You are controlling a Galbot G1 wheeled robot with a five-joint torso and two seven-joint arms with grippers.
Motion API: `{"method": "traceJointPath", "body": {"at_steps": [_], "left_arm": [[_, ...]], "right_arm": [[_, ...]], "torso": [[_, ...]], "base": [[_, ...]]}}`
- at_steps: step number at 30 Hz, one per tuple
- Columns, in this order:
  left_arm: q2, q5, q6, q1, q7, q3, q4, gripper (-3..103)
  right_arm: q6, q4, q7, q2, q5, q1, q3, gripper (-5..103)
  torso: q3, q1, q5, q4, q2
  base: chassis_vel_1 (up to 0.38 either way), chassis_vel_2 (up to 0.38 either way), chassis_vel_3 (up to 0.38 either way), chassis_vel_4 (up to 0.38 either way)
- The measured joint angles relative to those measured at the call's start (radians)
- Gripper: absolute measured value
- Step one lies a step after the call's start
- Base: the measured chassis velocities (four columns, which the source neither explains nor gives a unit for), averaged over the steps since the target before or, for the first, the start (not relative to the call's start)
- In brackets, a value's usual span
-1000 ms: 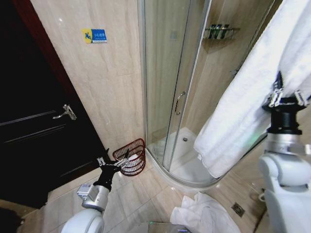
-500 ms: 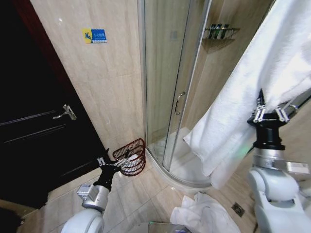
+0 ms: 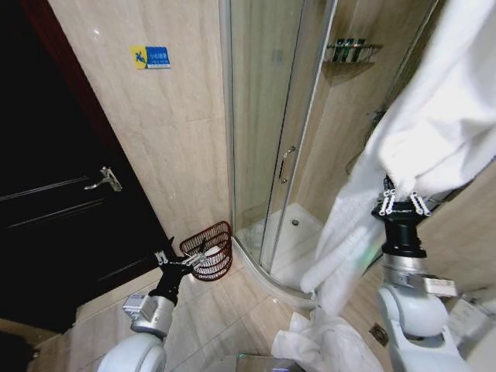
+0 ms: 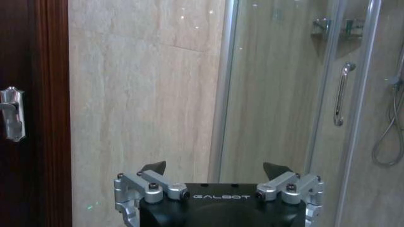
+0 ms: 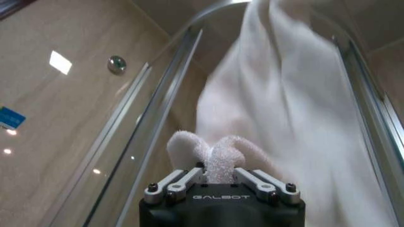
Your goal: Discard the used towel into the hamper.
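A large white towel [image 3: 442, 132] hangs down from the upper right in front of the shower. My right gripper [image 3: 401, 203] points up, shut on a bunched fold of it. The right wrist view has the fingers [image 5: 252, 178] pinching a loop of the towel [image 5: 284, 94], which stretches away above them. The hamper [image 3: 213, 244], a small dark reddish-brown wire basket, stands on the floor against the tiled wall beside the shower. My left gripper [image 3: 186, 262] is held at about door-handle height, well above the hamper's rim. In the left wrist view this gripper [image 4: 215, 168] is open with nothing between its fingers.
A curved glass shower enclosure [image 3: 267, 139] with a door handle [image 3: 287, 164] fills the middle. A dark wooden door [image 3: 54, 201] with a lever handle is at the left. A heap of white cloth [image 3: 325, 341] lies on the tile floor near a drain [image 3: 380, 333].
My right gripper has come down and to the left with the towel, which now bunches and folds above it. The left arm and the hamper have not moved.
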Motion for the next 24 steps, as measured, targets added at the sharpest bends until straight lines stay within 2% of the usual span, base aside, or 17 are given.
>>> {"method": "traceJointPath", "body": {"at_steps": [14, 15, 16, 19, 24], "left_arm": [[0.000, 0.000, 0.000, 0.000, 0.000, 0.000, 0.000, 100], [0.000, 0.000, 0.000, 0.000, 0.000, 0.000, 0.000, 100], [0.000, 0.000, 0.000, 0.000, 0.000, 0.000, 0.000, 100], [0.000, 0.000, 0.000, 0.000, 0.000, 0.000, 0.000, 100], [0.000, 0.000, 0.000, 0.000, 0.000, 0.000, 0.000, 100]], "right_arm": [[-0.004, 0.160, -0.007, -0.023, -0.007, -0.037, 0.056, 8], [-0.003, 0.170, -0.006, -0.032, -0.002, -0.033, 0.076, 8], [-0.004, 0.172, -0.004, -0.039, 0.004, -0.031, 0.091, 8], [-0.013, 0.179, -0.001, -0.052, 0.024, -0.030, 0.119, 8], [-0.030, 0.183, 0.004, -0.058, 0.066, -0.040, 0.142, 8]], "torso": [[0.000, 0.000, 0.0008, -0.0001, 0.000], [0.000, 0.000, -0.0009, 0.0000, 0.000], [0.000, 0.000, -0.0010, 0.0000, 0.000], [0.000, 0.000, 0.0004, 0.0001, 0.000], [0.000, 0.000, 0.0002, 0.0001, 0.000]], "base": [[0.000, 0.000, 0.000, 0.000], [0.000, 0.000, 0.000, 0.000], [0.000, 0.000, 0.000, 0.000], [0.000, 0.000, 0.000, 0.000], [0.000, 0.000, 0.000, 0.000]]}}
